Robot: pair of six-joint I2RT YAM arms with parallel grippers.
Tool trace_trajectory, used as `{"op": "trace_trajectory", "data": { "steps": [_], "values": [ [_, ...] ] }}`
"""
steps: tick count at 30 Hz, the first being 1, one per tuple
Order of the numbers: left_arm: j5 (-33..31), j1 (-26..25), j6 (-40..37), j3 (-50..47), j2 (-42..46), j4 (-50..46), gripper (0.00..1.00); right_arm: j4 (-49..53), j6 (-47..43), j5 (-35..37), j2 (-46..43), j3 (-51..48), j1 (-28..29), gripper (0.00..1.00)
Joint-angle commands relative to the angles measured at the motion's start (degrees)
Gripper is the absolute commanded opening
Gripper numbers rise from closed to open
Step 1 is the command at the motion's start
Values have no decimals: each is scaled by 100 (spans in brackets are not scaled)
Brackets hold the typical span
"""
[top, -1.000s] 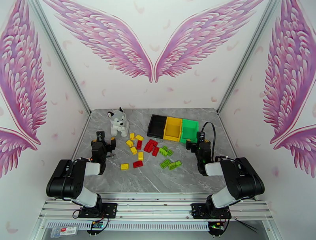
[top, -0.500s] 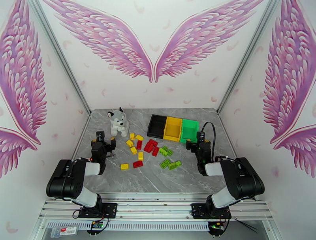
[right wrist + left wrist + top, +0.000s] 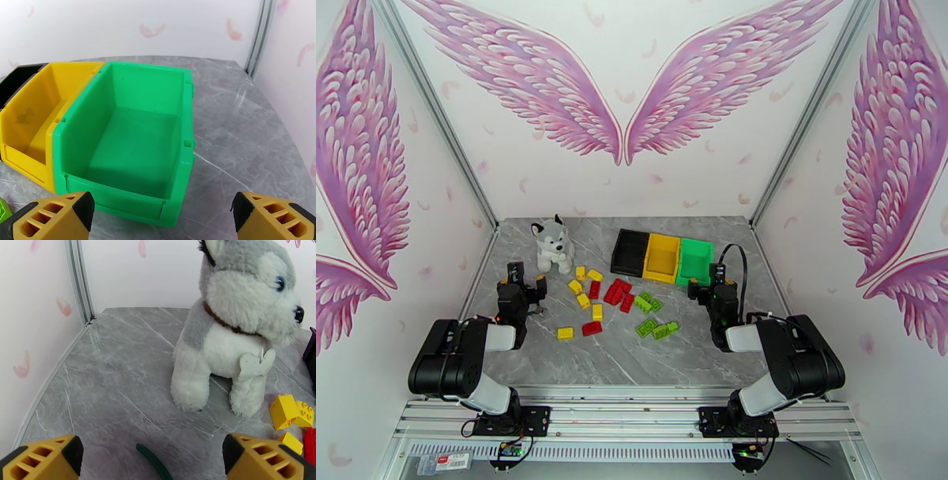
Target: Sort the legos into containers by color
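Note:
Loose legos lie mid-table in three patches: yellow ones (image 3: 584, 289) on the left, red ones (image 3: 615, 292) in the middle, green ones (image 3: 652, 317) on the right. Behind them stand the containers in a row: black (image 3: 629, 253), yellow (image 3: 661, 259), green (image 3: 695, 262). My left gripper (image 3: 528, 279) hangs open left of the legos, with nothing between its fingers (image 3: 43, 459); yellow legos (image 3: 290, 413) and a red one (image 3: 310, 440) lie to its right. My right gripper (image 3: 705, 281) is open just before the empty green container (image 3: 134, 150), with the yellow container (image 3: 35, 118) beside it.
A plush husky (image 3: 552, 245) sits at the back left, directly ahead of the left gripper (image 3: 152, 455). Metal frame posts and white walls close in the grey marble table (image 3: 632, 359) on both sides. A dark green cable (image 3: 155, 462) lies on the table below the left gripper.

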State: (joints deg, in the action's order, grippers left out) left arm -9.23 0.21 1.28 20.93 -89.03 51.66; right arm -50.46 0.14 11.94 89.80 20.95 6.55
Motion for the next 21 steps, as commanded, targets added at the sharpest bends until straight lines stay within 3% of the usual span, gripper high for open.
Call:
{"op": "trace_trajectory", "data": {
  "steps": [1, 15, 18, 21],
  "values": [
    [-15, -30, -67, 100, 121, -87, 99, -146, -41, -56, -93, 83, 31, 99],
    [86, 8, -48, 103, 128, -86, 99, -148, -46, -59, -92, 80, 31, 99],
    [2, -21, -77, 103, 123, -93, 99, -194, -62, -41, -109, 73, 39, 99],
    [-482, -30, 121, 75, 298, -163, 99, 542, 16, 187, -563, 235, 40, 99]
  ]
}}
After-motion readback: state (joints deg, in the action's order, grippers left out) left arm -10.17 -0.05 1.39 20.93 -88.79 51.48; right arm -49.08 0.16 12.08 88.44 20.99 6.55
